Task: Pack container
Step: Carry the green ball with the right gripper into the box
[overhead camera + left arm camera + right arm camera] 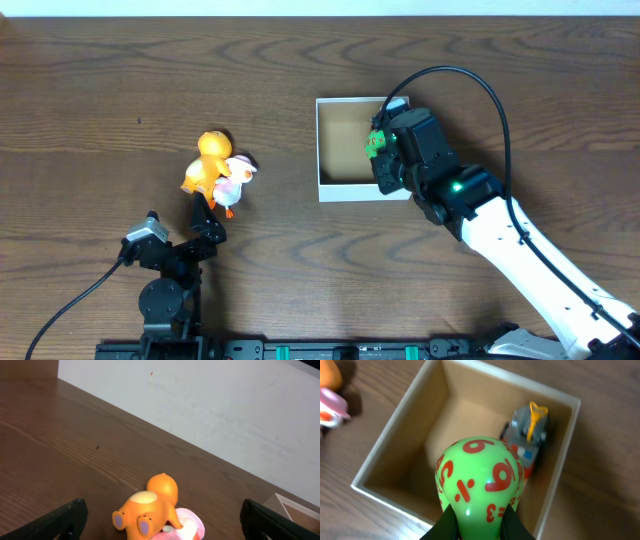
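My right gripper (477,527) is clamped on the narrow end of a round green toy (477,485) with red numbers. It hangs over the container (470,415), which sits right of the table's middle. A grey toy car (527,435) lies along one wall inside. To do this well, I should aim for the bare tan floor beside the car, come down low before letting go so the round toy cannot roll out, and keep clear of the thin walls. My left gripper (165,520) is spread wide, short of the orange toy (150,507).
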Robot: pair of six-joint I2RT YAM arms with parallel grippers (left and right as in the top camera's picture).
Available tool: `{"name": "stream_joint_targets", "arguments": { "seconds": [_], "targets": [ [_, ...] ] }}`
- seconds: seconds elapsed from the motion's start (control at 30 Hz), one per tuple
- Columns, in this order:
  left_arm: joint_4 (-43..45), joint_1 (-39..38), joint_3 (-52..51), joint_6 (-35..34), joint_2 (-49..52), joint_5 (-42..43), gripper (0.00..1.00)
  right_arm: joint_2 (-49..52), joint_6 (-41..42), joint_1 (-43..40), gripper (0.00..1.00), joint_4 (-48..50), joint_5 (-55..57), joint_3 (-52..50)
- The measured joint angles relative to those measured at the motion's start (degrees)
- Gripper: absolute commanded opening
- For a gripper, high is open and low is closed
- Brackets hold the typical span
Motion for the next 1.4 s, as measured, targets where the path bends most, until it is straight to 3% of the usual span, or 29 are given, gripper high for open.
{"name": "stream_joint_targets", "arguments": {
  "seconds": [0.87,1.07,1.2,1.4],
  "targets": [
    [0.0,0.0,0.0,0.0,0.0,0.0,0.98,11.9,3.8,0.0,0.01,-3.7,5.2,0.0],
    [0.0,0.0,0.0,0.0,0.0,0.0,0.98,11.9,5.1,0.0,0.28,-4.1,6.7,0.0],
    [0.0,0.0,0.0,0.0,0.0,0.0,0.98,11.9,5.7,0.0,0.52,-4.1,7.4,0.0],
    [0.0,0.0,0.0,0.0,0.0,0.0,0.98,11.9,5.6,0.0,0.59,-4.1,7.4,0.0]
  ]
}}
